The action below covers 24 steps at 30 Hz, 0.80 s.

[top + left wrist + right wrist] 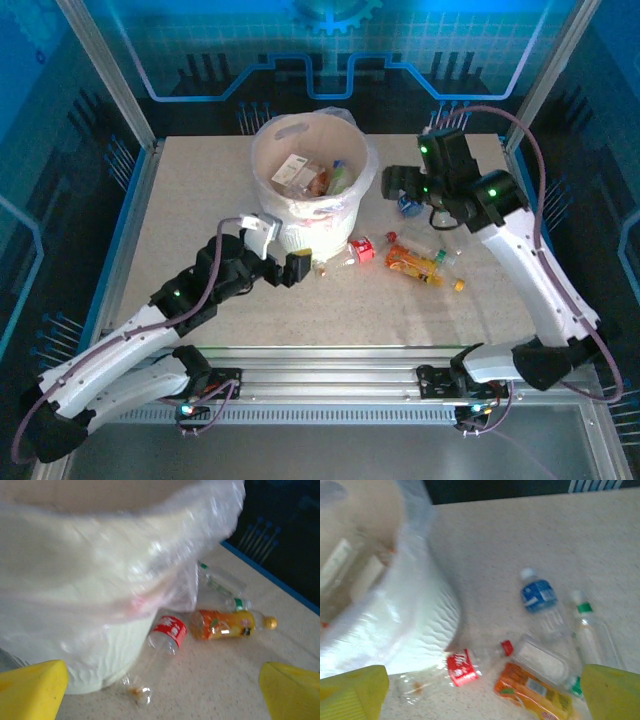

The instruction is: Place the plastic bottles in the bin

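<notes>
At the upper centre of the overhead view, the large round white bin with a clear plastic liner stands on the table, with several small plastic bottles already inside. To its lower right a loose cluster lies on the table. A clear bottle with a red label lies against or just beside the bin's foot, and a bottle with an orange label and yellow cap lies next to it. A clear green-capped bottle and a blue-labelled bottle lie further right.

Left gripper: jaws fully apart, empty, raised beside the bin wall, facing the red-labelled bottle.

Right gripper: jaws fully apart, empty, above the blue-labelled bottle.

Probable step: the left arm picks up the red-labelled bottle.
- Approach low along the table.
- Straddle the body at the label, not the narrow neck.
- Keep the near finger off the liner, which hangs loose.
- Close gently, because thin plastic is likely to crush or roll.

Surface: speckled beige tabletop, matt, level, blue-edged.

Surroundings: aluminium frame posts and dark walls with blue lighting
</notes>
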### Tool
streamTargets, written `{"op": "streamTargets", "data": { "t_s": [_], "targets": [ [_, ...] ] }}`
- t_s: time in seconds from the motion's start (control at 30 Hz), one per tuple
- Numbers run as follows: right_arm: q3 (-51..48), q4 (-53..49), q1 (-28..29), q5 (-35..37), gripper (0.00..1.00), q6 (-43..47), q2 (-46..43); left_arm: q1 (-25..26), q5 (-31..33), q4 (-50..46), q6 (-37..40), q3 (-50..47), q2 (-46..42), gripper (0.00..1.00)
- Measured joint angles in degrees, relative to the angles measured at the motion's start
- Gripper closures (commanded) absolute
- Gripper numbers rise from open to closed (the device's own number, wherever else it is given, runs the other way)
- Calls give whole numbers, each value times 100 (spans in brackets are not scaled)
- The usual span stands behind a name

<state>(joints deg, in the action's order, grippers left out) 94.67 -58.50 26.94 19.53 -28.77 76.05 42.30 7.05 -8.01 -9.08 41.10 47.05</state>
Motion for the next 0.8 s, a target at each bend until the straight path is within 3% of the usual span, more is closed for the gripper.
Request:
{"op": "streamTargets", "data": {
  "t_s": [0.33,0.57,0.8],
  "targets": [
    [-1604,-15,-662,61,0,-369,-933,555,-28,522,195,-1185,17,9],
    [-1821,72,-789,-2,0,-474,-1091,634,103,1976,713,-1897,542,13],
    [-1934,175,-817,-31,0,-557,-1088,758,227,3460,1447,-2031,1773,13]
  ]
}}
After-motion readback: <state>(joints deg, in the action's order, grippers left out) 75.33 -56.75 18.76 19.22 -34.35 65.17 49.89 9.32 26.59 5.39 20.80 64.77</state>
